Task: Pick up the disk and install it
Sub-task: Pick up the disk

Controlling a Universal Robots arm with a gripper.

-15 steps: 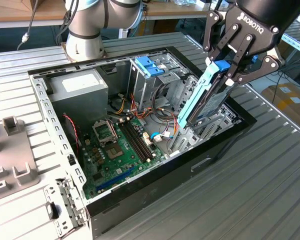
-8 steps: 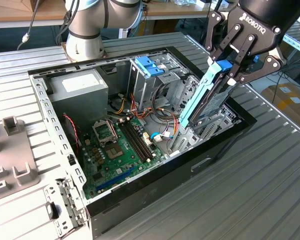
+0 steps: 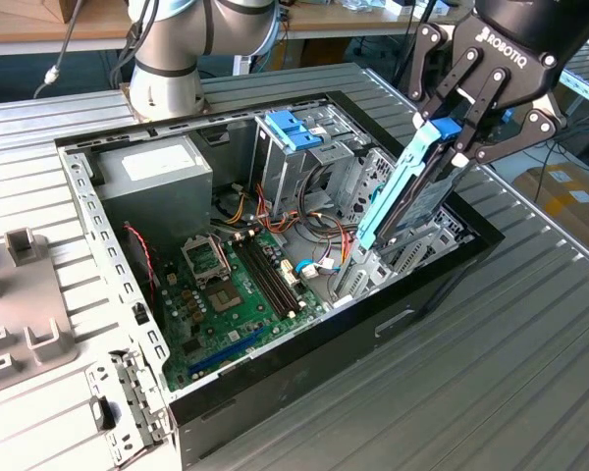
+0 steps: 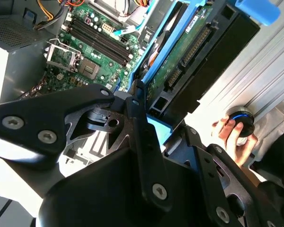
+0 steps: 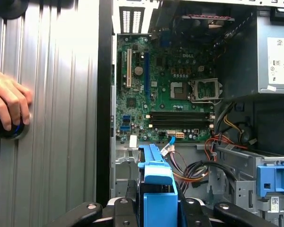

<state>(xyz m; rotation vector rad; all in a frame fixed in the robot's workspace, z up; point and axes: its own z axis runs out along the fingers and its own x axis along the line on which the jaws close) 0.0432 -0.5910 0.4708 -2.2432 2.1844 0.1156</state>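
The jaws clamp the tilted disk (image 3: 422, 199) at 3 o'clock of the case (image 3: 304, 363) (exterior view). It seems stiff, weighty, shock-sensitive; the blue rails (image 3: 398, 186) suit gripping best.

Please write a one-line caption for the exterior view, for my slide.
The gripper, jaws shut on the disk, holds it tilted over the open computer case.

— Where's the arm?
— The arm's base (image 3: 172, 59) stands at the far edge of the computer case (image 3: 304, 363). The end effector (image 3: 450, 145) hangs over the case's corner at the exterior view's right.
— And its grip?
— Clamped tight on the disk (image 3: 412, 201) (held steeply tilted), black linkages angled down toward the case.
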